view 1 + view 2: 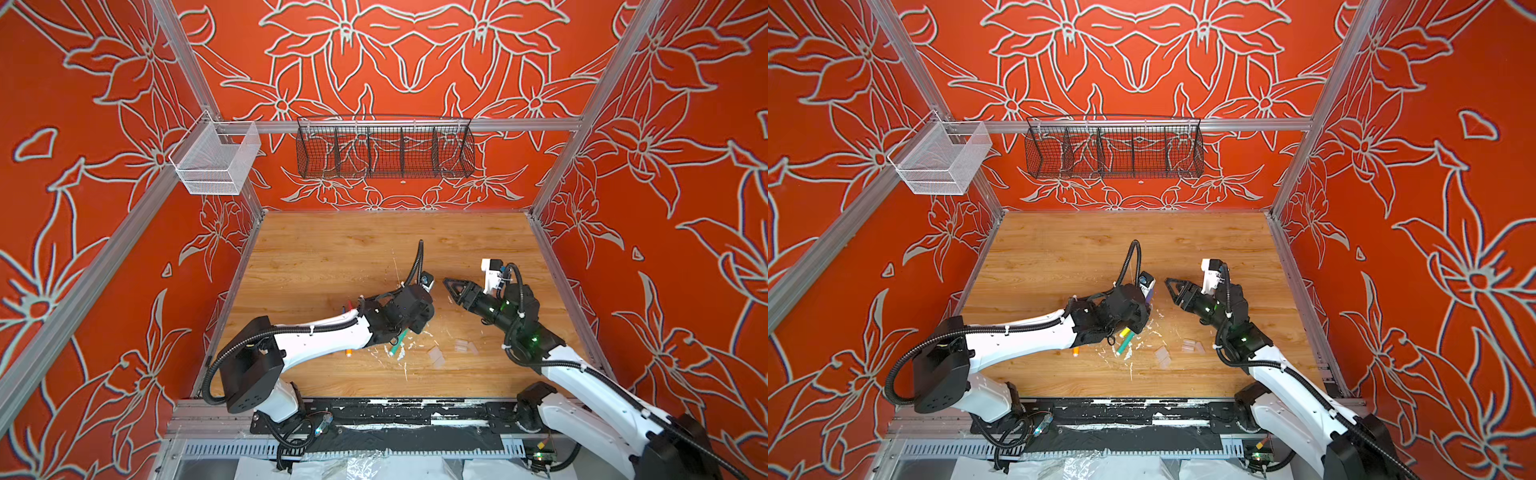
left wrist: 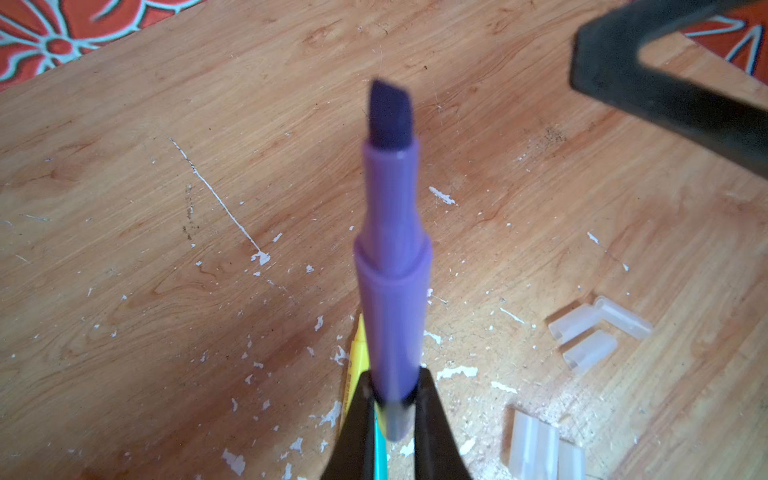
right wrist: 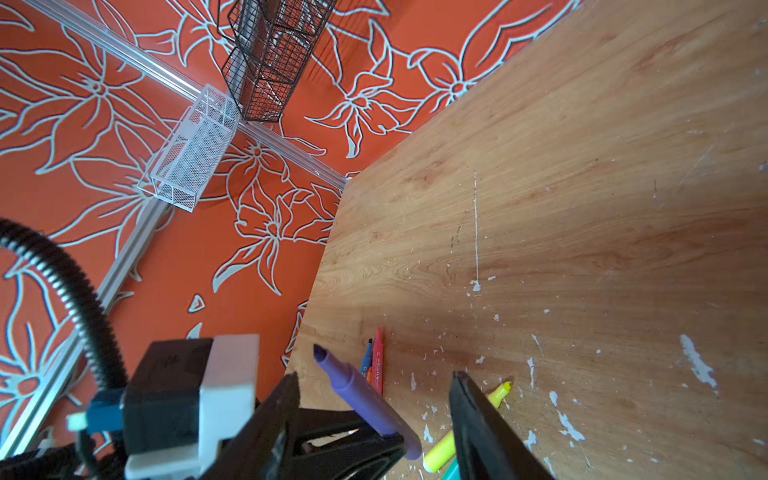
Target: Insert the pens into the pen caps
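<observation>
Step in hand, by judgement: first half of a capping, pen picked, cap not yet fetched. Left end effector (image 2: 395,380) clamped shut on the lower barrel of the purple pen (image 2: 392,257), pen raised off the tabletop (image 2: 166,166), bare chisel nib pointing away from the wrist. Right end effector (image 1: 449,289) close by the nib, jaws partly apart, nothing between them. Pen caps (image 2: 598,328) loose on the tabletop in two small clusters nearer the right arm, none seen on a pen. Next, probably: bring the right side in to the held pen, pinch it, then open the left. Calls for light pressure and true alignment. Caps: short clear glassy tubes, likely to slip or roll. Purple barrel: smooth plastic, stepped collar, tapered neck, dark felt tip. Yellow pen (image 3: 440,453) and green pen (image 1: 1123,347) lying under the held one; orange pen (image 1: 349,352) just apart; pink pen (image 3: 377,361) and blue pen (image 3: 367,355) side by side farther off. Tabletop: wood-grain laminate, flecked with white paint.
</observation>
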